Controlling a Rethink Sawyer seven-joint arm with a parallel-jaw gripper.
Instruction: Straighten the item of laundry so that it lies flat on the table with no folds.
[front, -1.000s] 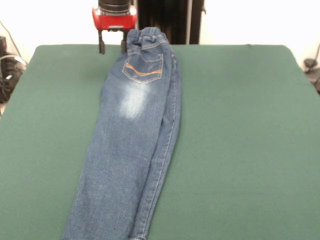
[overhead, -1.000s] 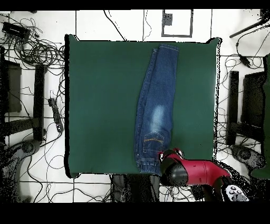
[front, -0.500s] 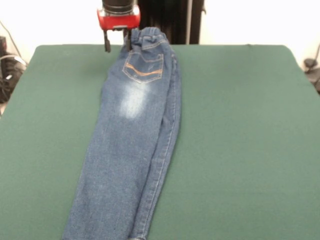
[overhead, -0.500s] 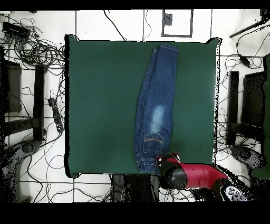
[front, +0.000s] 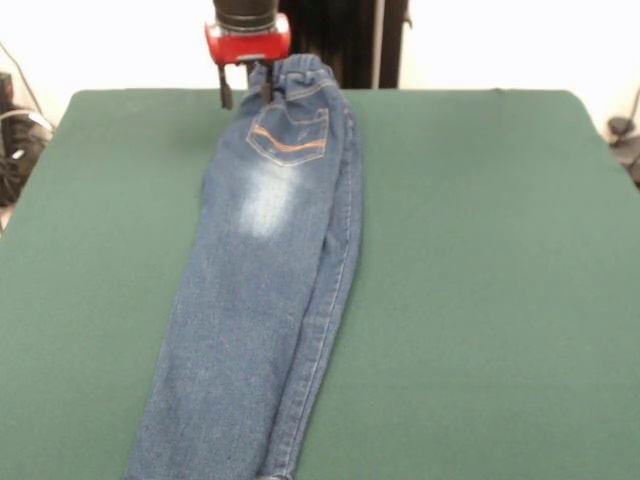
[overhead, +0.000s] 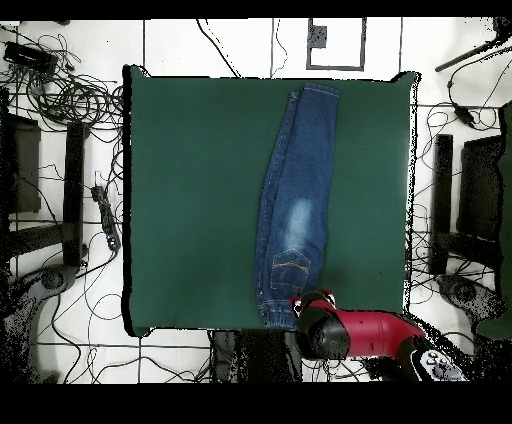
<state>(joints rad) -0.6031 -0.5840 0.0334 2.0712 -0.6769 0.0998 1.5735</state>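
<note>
The blue denim jeans (front: 262, 270) lie on the dark green table (front: 480, 250), folded lengthwise with one leg over the other. The elastic waistband is at the far edge and the hems run off the picture's bottom edge. A stitched back pocket and a whitish faded patch face up. My gripper (front: 246, 90) hangs open at the waistband's left corner, with one fingertip (front: 265, 86) at the denim's edge and the other over bare table. In the overhead view the jeans (overhead: 296, 200) run lengthwise on the table (overhead: 190, 200), with my gripper (overhead: 306, 304) at the waistband end.
The robot's dark pedestal (front: 340, 40) stands just behind the waistband. Cables (overhead: 60, 95) and stands lie on the floor around the table. Wide green surface lies on both sides of the jeans.
My gripper has moved sideways along the table's far edge toward the waistband, right in the front view. The jeans have not moved.
</note>
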